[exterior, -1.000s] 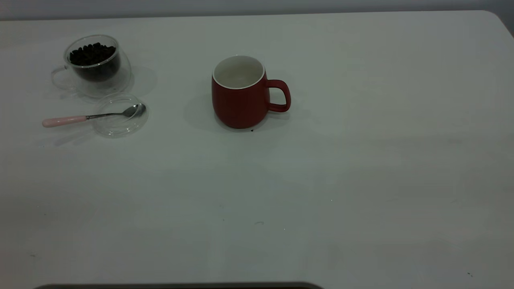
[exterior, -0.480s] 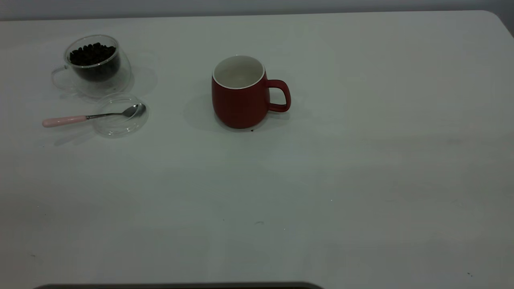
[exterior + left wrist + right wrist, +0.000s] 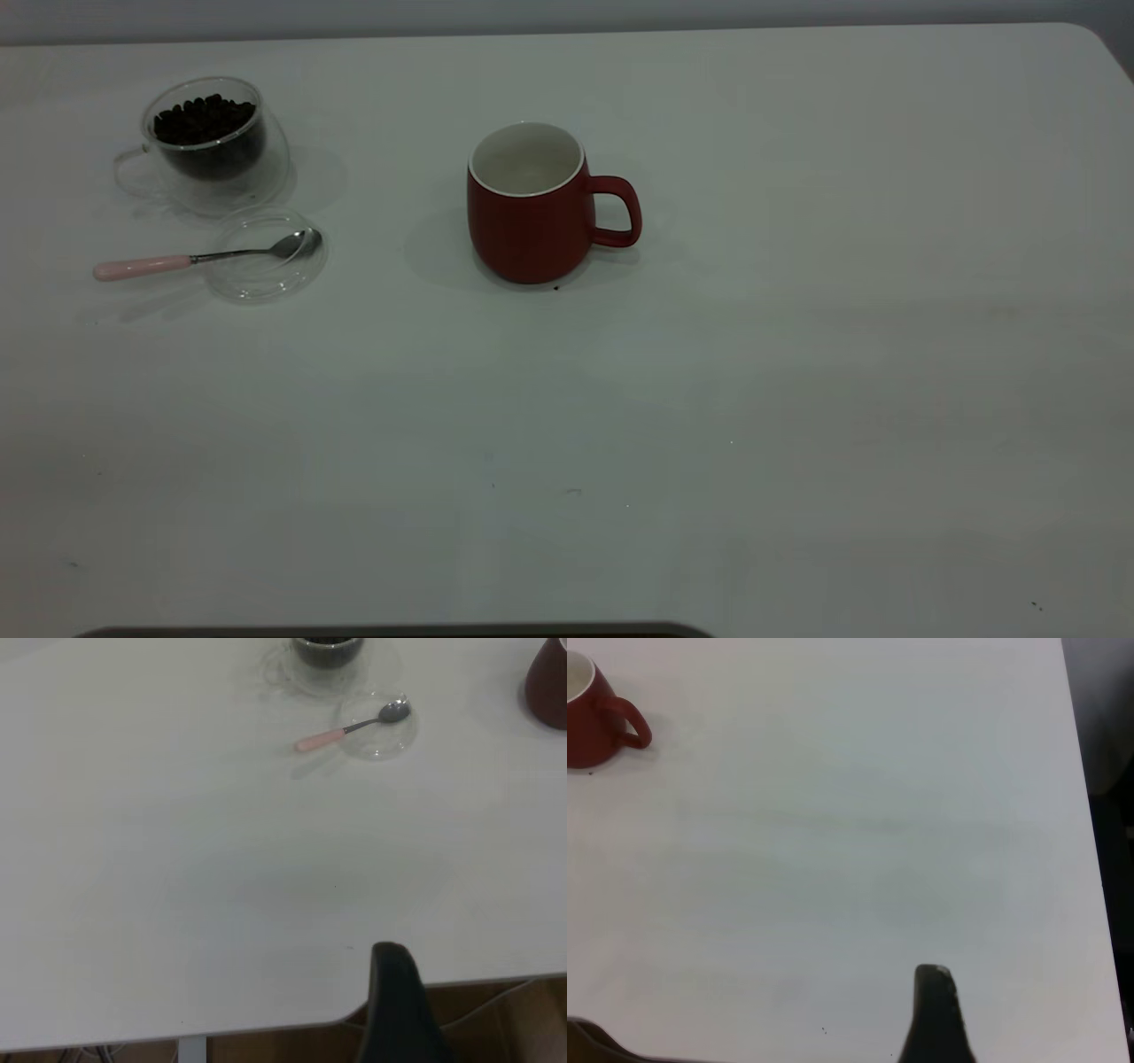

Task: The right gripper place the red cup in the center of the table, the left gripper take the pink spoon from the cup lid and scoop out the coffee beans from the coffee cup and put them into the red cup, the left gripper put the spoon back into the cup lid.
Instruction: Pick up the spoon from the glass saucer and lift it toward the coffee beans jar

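Exterior view is showing the white worktop (image 3: 797, 399) with neither arm in frame. Red cup (image 3: 532, 208) is standing upright back of the centre, handle toward the right arm's side, so the placing step looks yet to be done. Coffee cup (image 3: 211, 142) holding coffee beans (image 3: 204, 118) is sitting far on the left arm's side, cup lid (image 3: 266, 257) just beside it. Pink spoon (image 3: 195, 259) is lying bowl in lid, handle pointing outward, away from the red cup. Left gripper (image 3: 399, 1010), the nearer one, is hanging at the worktop's edge, well apart from the spoon; right gripper (image 3: 935, 1014) likewise parked. Only wrist views are showing fingers, one apiece; spread cannot tell.
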Robot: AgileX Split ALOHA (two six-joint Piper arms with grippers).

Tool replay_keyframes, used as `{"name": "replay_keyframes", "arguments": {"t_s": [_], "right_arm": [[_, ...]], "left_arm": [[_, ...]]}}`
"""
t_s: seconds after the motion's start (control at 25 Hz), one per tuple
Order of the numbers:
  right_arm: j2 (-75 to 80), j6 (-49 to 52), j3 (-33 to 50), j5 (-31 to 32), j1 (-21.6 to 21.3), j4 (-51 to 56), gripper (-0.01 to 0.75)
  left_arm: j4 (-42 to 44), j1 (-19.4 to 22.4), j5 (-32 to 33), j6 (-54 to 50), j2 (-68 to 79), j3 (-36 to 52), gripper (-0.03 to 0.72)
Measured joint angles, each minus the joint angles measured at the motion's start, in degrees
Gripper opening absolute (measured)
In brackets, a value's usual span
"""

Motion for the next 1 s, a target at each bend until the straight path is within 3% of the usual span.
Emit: {"name": "replay_keyframes", "arguments": {"t_s": [0.48, 0.6, 0.8, 1.0], "right_arm": [[0.0, 0.0, 0.0, 0.0, 0.0, 0.0, 0.591], [0.0, 0.0, 0.0, 0.0, 0.0, 0.0, 0.591], [0.0, 0.0, 0.0, 0.0, 0.0, 0.0, 0.591], [0.0, 0.0, 0.0, 0.0, 0.0, 0.0, 0.591]], "left_arm": [[0.1, -1.8, -0.1, -2.4, 0.0, 0.0, 0.525], [0.2, -1.8, -2.9, -5.2, 1.7, -1.8, 0.533], [-0.7, -1.8, -7.9, -5.5, 20.2, -10.1, 0.586], [-4.1, -1.8, -10.8, -4.8, 44.6, -20.3, 0.59]]}}
